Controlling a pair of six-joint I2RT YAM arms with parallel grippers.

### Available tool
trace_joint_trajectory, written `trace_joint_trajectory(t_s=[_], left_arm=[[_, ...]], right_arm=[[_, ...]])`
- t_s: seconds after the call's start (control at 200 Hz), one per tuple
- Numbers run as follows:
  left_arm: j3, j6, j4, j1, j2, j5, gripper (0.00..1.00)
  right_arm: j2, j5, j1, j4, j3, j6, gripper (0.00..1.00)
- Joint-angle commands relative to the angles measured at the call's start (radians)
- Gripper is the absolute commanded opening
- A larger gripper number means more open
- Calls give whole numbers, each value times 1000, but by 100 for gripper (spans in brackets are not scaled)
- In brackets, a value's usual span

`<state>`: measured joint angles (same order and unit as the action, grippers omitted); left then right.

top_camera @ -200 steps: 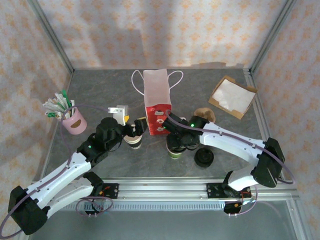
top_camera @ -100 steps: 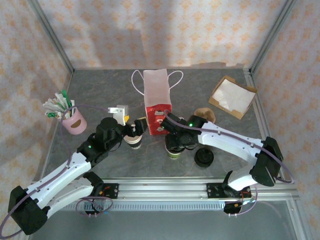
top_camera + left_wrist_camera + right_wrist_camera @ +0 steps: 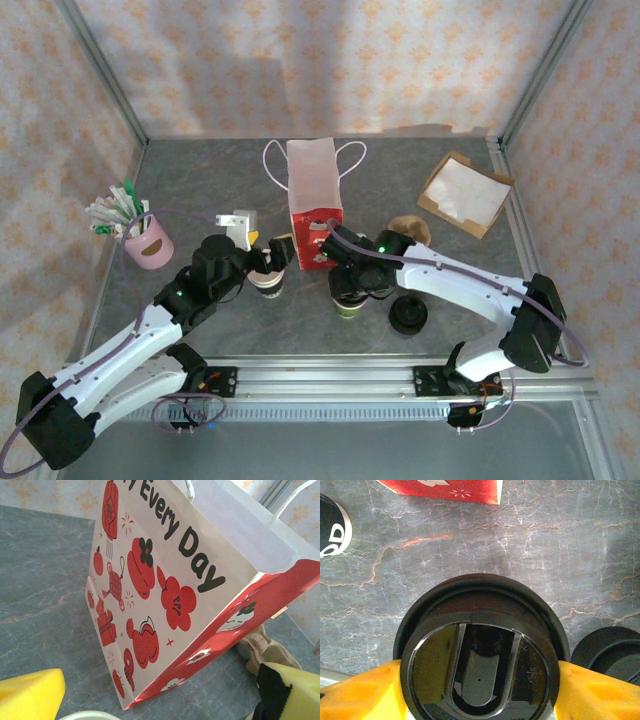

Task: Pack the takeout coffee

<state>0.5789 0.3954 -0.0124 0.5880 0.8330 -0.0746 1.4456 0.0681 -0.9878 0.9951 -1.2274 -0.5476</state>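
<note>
The right gripper point(image 3: 480, 692) is pinching the takeout coffee point(image 3: 480, 645), with a yellow pad pressed against each side of the black lid's raised top. The cup stands upright around the middle of the grey marbled bench point(image 3: 200, 180), a bit toward its near edge. It is just in front of the near right corner of the red and white paper bag point(image 3: 314, 200) printed "Every Day". I can't tell whether its base is touching the bench.

Compared with a second ago, the right gripper and the cup have drifted slightly to the left, toward the bag's front face. Everything else sits as it did.

The left gripper point(image 3: 268, 262) has not moved. Its fingers are spread wide on either side of the lidless cup point(image 3: 268, 283), just left of the bag's near left corner. From its wrist I can see the two yellow pads far apart and the cream rim low between them, apart from both.

The stack of black lids point(image 3: 408, 316) lies just right of the held cup. A pink cup of sachets point(image 3: 146, 243) stands by the left edge, and a cardboard tray of napkins point(image 3: 465, 192) sits near the far right corner.
</note>
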Motion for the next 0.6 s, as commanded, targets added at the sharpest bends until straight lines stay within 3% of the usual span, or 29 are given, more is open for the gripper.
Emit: trace_joint_trajectory(t_s=[0.0, 0.595], left_arm=[[-15, -2, -24, -5, -4, -12, 100], [-14, -1, -27, -5, 6, -12, 100]], right_arm=[[3, -18, -10, 19, -26, 14, 66], [47, 6, -11, 16, -20, 18, 66]])
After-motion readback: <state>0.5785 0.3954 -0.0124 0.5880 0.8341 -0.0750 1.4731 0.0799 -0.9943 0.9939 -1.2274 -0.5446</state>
